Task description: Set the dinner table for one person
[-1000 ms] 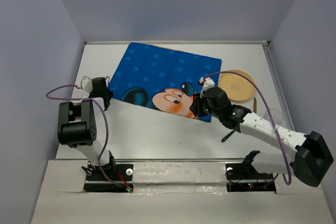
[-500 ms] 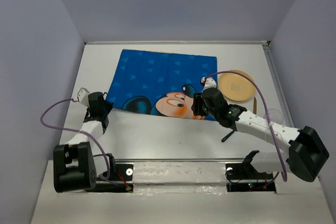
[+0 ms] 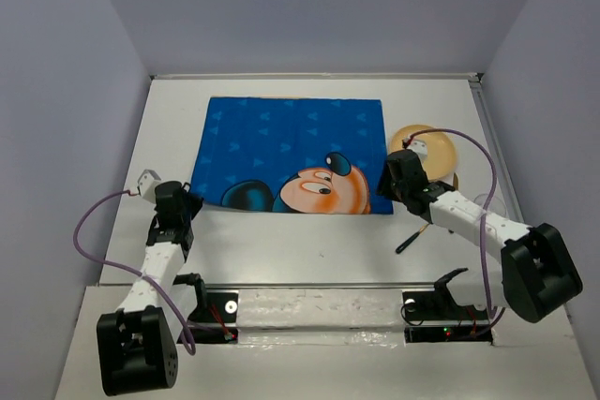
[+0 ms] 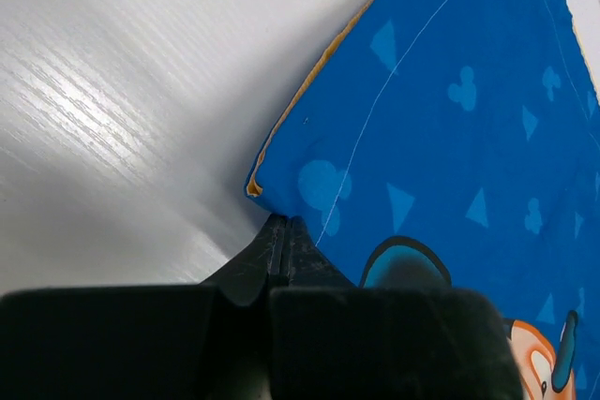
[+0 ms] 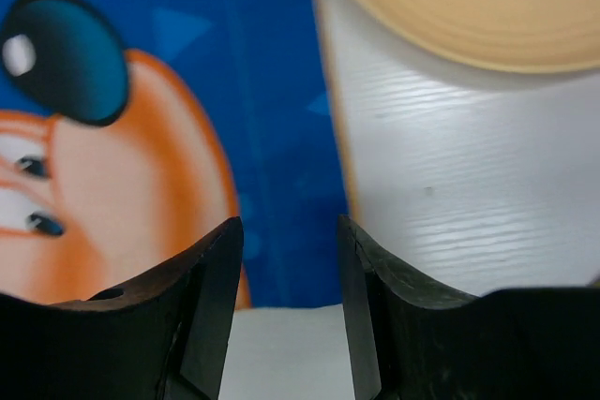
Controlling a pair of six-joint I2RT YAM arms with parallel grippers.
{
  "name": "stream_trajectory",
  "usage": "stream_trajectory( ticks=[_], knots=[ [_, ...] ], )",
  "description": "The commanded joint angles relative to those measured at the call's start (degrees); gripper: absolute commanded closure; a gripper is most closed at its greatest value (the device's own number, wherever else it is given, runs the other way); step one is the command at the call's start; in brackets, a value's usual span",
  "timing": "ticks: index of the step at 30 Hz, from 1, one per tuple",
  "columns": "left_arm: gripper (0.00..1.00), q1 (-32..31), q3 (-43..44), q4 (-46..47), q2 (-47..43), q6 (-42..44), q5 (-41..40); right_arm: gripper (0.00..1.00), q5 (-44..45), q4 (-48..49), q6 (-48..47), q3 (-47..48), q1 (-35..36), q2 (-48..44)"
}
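The blue Mickey Mouse placemat (image 3: 291, 152) lies flat and square on the white dinner table (image 3: 309, 245). My left gripper (image 3: 187, 199) is at the placemat's near-left corner. In the left wrist view its jaws (image 4: 284, 224) are shut, with the tips pinched on the cloth's edge (image 4: 422, 138). My right gripper (image 3: 390, 183) hovers over the placemat's right edge. In the right wrist view it (image 5: 289, 224) is open and empty, with the blue cloth (image 5: 272, 119) and bare table (image 5: 450, 175) below it.
A tan round plate (image 3: 429, 152) sits right of the placemat, partly behind my right arm, and shows in the right wrist view (image 5: 469, 7). A black utensil (image 3: 410, 241) lies on the table near my right arm. Grey walls enclose the table on three sides.
The placemat has turned from skewed to square and slid nearer. My left gripper pulled its corner toward the near left. My right gripper moved right to the mat's edge.
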Motion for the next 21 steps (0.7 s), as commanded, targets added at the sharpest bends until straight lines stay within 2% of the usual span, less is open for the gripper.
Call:
stream_trajectory(
  ticks=[1,11,14,15,18,19,21],
  knots=[
    [1.00,0.1,-1.4,0.8,-2.9,2.0,-0.3,0.50,-1.8,0.9,4.4,-1.3,-7.1,3.2],
    [1.00,0.1,-4.0,5.4,-6.0,1.9,2.4,0.51,-6.9,2.5,8.1,-1.9,-7.7,12.3],
    [1.00,0.0,-4.8,5.9,-6.5,2.2,3.0,0.60,-8.4,2.5,9.0,-2.5,-7.7,12.0],
    [1.00,0.0,-5.3,6.0,-7.0,2.2,3.4,0.71,-8.5,2.4,9.1,-2.8,-7.7,11.7],
    [1.00,0.0,-5.6,5.0,-8.3,2.3,3.6,0.86,-9.2,1.3,9.8,-4.2,-7.7,8.2],
    [1.00,0.0,-5.8,3.8,-9.9,2.3,3.6,0.95,-9.0,0.4,9.7,-4.7,-7.7,6.8],
    [1.00,0.0,-5.7,1.7,-12.5,1.8,4.0,0.99,-8.7,-1.1,9.1,-5.3,-7.7,2.6]
  ],
)
